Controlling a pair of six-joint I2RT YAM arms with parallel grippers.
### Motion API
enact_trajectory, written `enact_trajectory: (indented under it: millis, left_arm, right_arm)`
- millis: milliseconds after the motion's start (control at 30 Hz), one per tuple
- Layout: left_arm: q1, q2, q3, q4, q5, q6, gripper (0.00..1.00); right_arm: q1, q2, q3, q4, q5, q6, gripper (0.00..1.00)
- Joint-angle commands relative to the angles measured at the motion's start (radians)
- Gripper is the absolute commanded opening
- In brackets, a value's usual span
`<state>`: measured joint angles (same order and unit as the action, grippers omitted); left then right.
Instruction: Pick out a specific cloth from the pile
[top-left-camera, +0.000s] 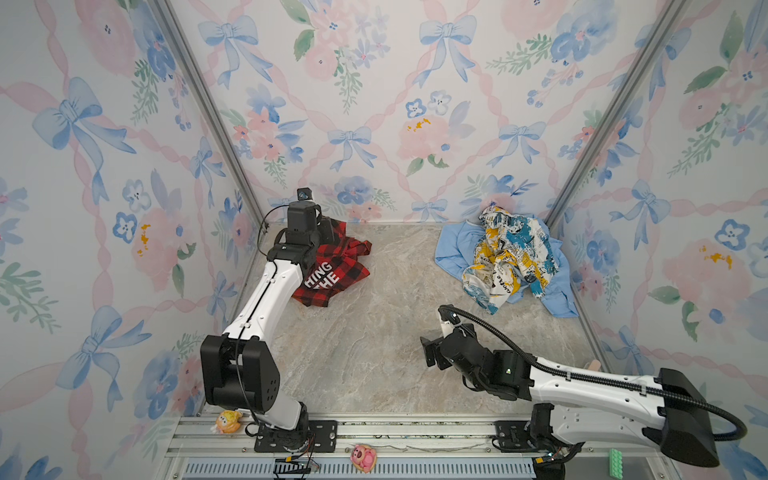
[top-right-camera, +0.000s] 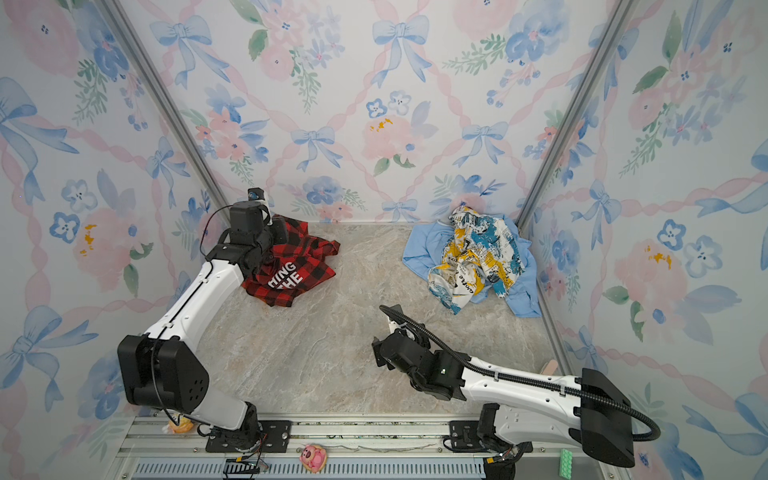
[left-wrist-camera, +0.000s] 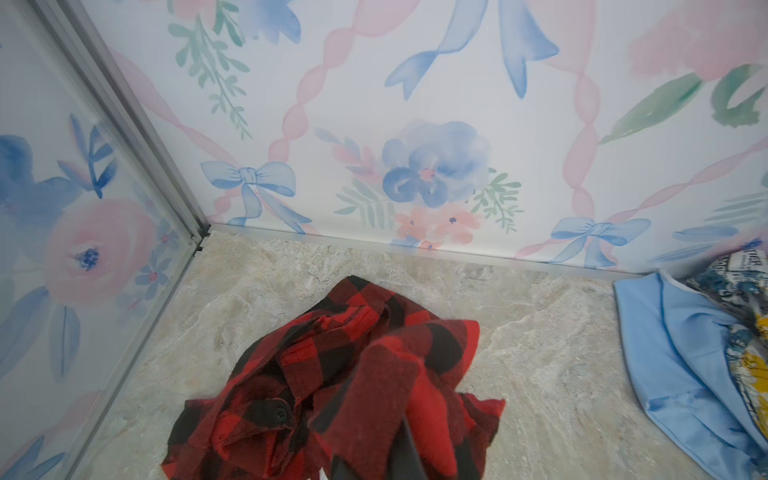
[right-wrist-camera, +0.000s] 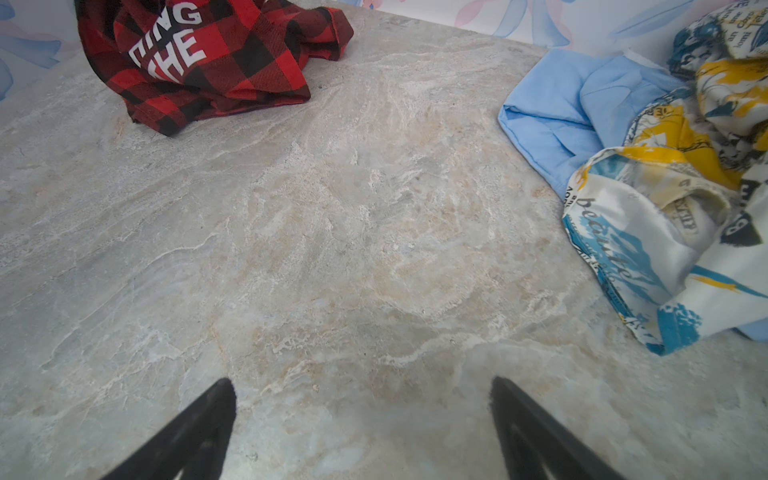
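The cloth, a red-and-black check shirt with white letters, hangs from my left gripper over the back left of the marble floor, apart from the pile, and shows in both top views. My left gripper is shut on its far edge. In the left wrist view the check fabric drapes over a dark finger. The pile sits in the back right corner: a white cloth with yellow and teal print on a light blue garment. My right gripper hovers open over bare floor, holding nothing.
Floral walls with aluminium posts close in the left, back and right sides. Along the front rail sit a yellow toy, a pink toy and a green brick. Marble floor lies between the cloth and the pile.
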<state>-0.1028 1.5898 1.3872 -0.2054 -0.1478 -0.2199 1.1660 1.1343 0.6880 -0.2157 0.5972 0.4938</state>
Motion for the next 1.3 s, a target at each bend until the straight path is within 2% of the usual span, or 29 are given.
enact_trajectory:
  millis: [0, 167, 333, 567, 833, 1000, 1100, 1200, 1233, 1267]
  left_arm:
    - [0.012, 0.121, -0.016, -0.017, 0.025, 0.046, 0.00]
    - [0.025, 0.256, -0.015, 0.002, -0.100, 0.059, 0.00]
    - [0.037, 0.362, -0.021, -0.033, -0.171, 0.069, 0.00]
    - [0.054, 0.460, -0.022, -0.044, -0.101, 0.053, 0.00]
    - [0.054, 0.637, 0.241, -0.066, -0.078, 0.091, 0.00]
    - [0.050, 0.741, 0.419, -0.104, -0.051, 0.182, 0.00]
    - [0.037, 0.748, 0.470, -0.103, -0.037, 0.242, 0.00]
    - [0.033, 0.664, 0.456, -0.097, -0.055, 0.243, 0.00]
    - [0.032, 0.627, 0.445, -0.097, -0.063, 0.236, 0.02]
    - [0.031, 0.586, 0.433, -0.097, -0.078, 0.230, 0.09]
  right_arm:
    - [-0.005, 0.015, 0.035, -0.001, -0.003, -0.002, 0.97]
    - [0.000, 0.010, 0.041, -0.014, -0.002, 0.004, 0.97]
    - [0.000, -0.004, 0.027, -0.027, 0.008, 0.017, 0.97]
    - [-0.002, 0.004, 0.031, -0.037, 0.019, 0.006, 0.97]
    - [-0.006, 0.067, 0.073, -0.041, 0.018, 0.007, 0.97]
    - [-0.007, 0.086, 0.067, -0.010, 0.018, 0.038, 0.97]
    - [-0.007, 0.106, 0.088, -0.023, 0.017, 0.027, 0.97]
    - [-0.007, 0.121, 0.102, -0.024, 0.016, 0.014, 0.97]
    - [-0.007, 0.124, 0.101, -0.012, 0.016, 0.011, 0.97]
    - [-0.007, 0.127, 0.099, 0.002, 0.016, 0.010, 0.97]
